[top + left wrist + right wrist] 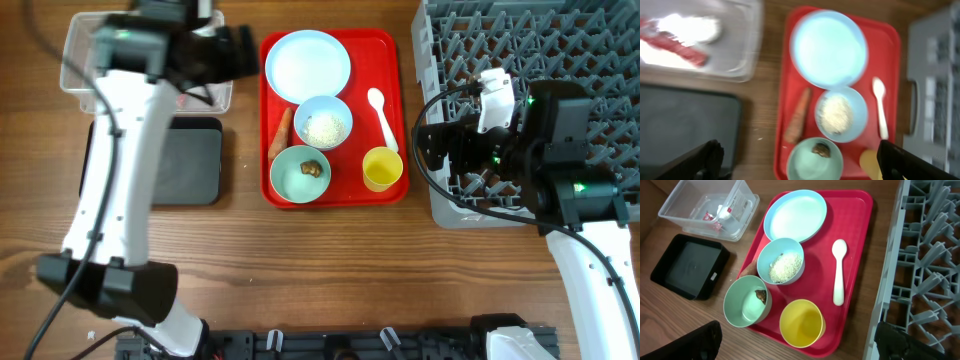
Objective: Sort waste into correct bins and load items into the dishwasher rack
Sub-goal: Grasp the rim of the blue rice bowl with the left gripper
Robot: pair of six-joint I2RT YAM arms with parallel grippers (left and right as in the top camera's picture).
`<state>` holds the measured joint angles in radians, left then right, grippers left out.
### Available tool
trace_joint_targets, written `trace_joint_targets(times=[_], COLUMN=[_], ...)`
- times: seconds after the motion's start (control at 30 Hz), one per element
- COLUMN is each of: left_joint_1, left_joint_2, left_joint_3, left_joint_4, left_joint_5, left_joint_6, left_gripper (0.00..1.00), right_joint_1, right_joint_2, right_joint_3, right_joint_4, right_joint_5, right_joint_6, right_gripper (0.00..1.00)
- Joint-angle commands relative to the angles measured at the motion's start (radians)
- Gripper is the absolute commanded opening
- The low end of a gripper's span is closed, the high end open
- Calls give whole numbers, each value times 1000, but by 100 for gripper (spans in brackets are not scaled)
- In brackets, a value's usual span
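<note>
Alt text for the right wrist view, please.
A red tray holds a blue plate, a blue bowl of rice, a green bowl with a brown lump, a yellow cup and a spoon. A clear tub and black tray lie to its left, a grey rack to its right.

The left arm (110, 150) hides much of the clear tub (75, 72); the left wrist view is blurred.

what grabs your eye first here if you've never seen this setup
The bright red tray at the centre, holding a pale blue plate, a rice bowl, a mint bowl, a yellow cup and a white spoon. Then the big grey rack at the right, and the clear tub at upper left with a red wrapper inside.
</note>
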<state>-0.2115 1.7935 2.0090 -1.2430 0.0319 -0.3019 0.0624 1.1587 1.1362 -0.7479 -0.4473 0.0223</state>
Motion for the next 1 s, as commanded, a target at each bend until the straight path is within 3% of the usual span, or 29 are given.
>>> trace_joint_targets(times=[0.0, 0.23, 0.37, 0.73, 0.8, 0.97], left_joint_1=[-79, -147, -184, -305, -322, -349], left_joint_2=[86, 266, 351, 381, 401, 464], left_joint_3=[1, 1, 1, 1, 1, 1], left_joint_4=[54, 138, 159, 190, 205, 254], left_joint_5=[12, 19, 121, 143, 143, 143], left_joint_6=[91, 143, 227, 322, 321, 320], left_gripper=[100, 100, 99, 96, 93, 74], right_joint_1=[6, 6, 6, 6, 6, 6], right_joint_2=[5, 5, 5, 5, 5, 5], right_joint_3=[27, 27, 27, 27, 27, 27], right_joint_4=[0, -5, -2, -2, -1, -1], right_joint_5=[8, 9, 9, 9, 9, 9], right_joint_6=[6, 4, 5, 6, 6, 6], right_gripper=[100, 100, 100, 100, 100, 100])
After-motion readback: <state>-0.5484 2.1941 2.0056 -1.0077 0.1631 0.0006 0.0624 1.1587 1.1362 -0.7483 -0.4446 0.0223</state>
